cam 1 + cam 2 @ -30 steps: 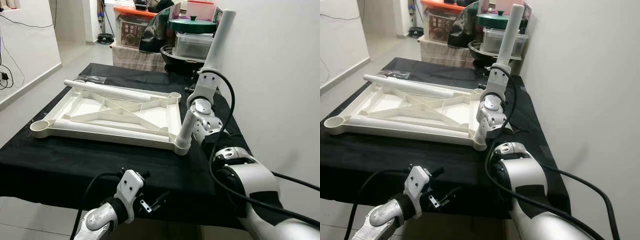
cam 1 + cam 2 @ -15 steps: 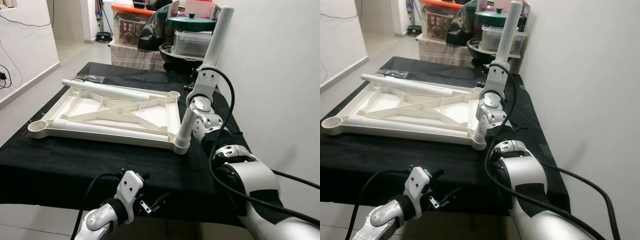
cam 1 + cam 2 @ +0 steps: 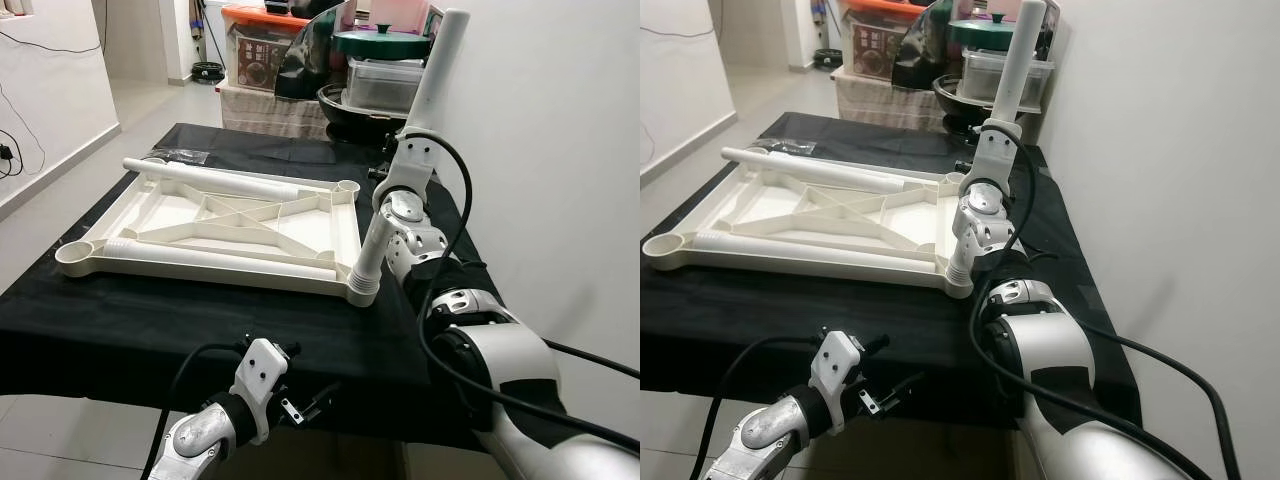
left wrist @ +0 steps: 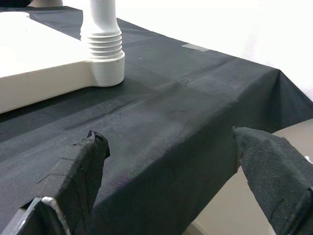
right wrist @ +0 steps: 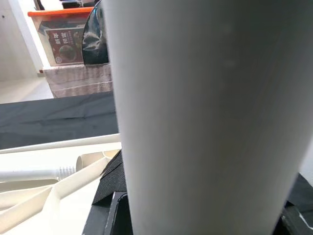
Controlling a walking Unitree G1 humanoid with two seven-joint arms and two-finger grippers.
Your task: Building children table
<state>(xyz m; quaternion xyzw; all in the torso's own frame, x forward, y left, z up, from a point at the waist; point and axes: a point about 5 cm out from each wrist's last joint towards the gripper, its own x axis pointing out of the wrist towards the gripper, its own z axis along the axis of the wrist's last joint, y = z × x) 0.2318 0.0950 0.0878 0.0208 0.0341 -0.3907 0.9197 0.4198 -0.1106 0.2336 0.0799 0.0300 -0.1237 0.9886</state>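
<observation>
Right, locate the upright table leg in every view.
Left eye: leg rises from the tabletop's near right corner socket.
Right eye: leg centre, above the socket.
Left wrist: leg's threaded base.
Right wrist: leg close up.
Shared landmark: black cloth.

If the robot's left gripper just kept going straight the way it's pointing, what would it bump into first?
Probably the black cloth at the table's near edge: the open left gripper points just over it. Farther along that line is the wall, though depth is hard to judge.
</observation>
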